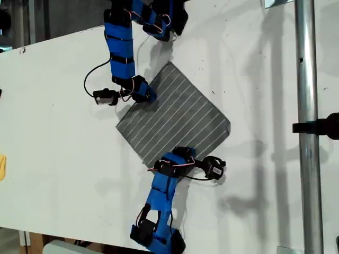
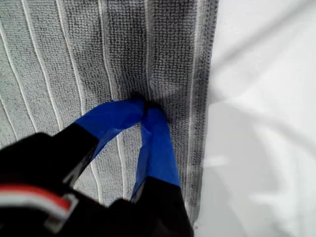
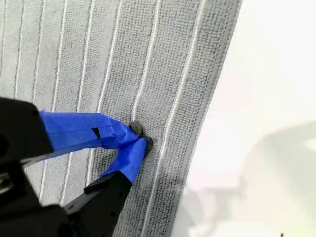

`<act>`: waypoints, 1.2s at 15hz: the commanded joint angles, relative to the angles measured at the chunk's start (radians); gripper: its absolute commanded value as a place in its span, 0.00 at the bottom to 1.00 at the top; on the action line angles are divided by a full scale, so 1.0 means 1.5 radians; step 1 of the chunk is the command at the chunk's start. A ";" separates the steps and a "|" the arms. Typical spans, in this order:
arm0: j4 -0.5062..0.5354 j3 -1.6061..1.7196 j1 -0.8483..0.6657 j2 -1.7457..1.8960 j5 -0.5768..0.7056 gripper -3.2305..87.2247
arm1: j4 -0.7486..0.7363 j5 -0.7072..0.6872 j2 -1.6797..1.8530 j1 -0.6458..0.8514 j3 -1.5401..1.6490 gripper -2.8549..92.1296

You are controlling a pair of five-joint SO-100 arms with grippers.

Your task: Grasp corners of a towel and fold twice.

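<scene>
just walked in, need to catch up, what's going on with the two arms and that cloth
Two blue arms are working on a grey striped towel that lies flat, turned like a diamond, on the white table. Each tool is down on the cloth near one of its edges, jaws closed and pinching the fabric: my first gripper and my second gripper. No fold shows yet. The wrist views do not tell which arm is which in the exterior view.

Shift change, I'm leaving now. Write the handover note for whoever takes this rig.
My first end effector: shut, pinching the towel beside a hem.
My second end effector: shut, also pinching the towel beside a hem.
Towel: spread flat on the white table, with an arm at each of two opposite edges.
Done: grips only, no fold yet.
Left: both folds.
</scene>
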 commanded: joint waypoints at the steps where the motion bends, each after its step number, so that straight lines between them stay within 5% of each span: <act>1: -0.034 0.026 0.009 -0.003 -0.014 0.02 | 0.052 0.018 0.021 -0.032 -0.024 0.03; 3: -0.047 0.093 0.032 0.033 -0.032 0.02 | 0.100 0.049 0.048 -0.072 -0.019 0.03; 8: -0.227 0.600 0.058 0.368 -0.095 0.02 | 0.127 0.188 0.070 -0.223 -0.017 0.03; 15: -0.160 0.778 -0.019 0.567 -0.019 0.02 | 0.022 0.276 -0.053 -0.304 -0.095 0.03; 18: -0.037 0.668 -0.018 0.569 0.016 0.02 | 0.102 0.252 -0.051 -0.291 -0.163 0.03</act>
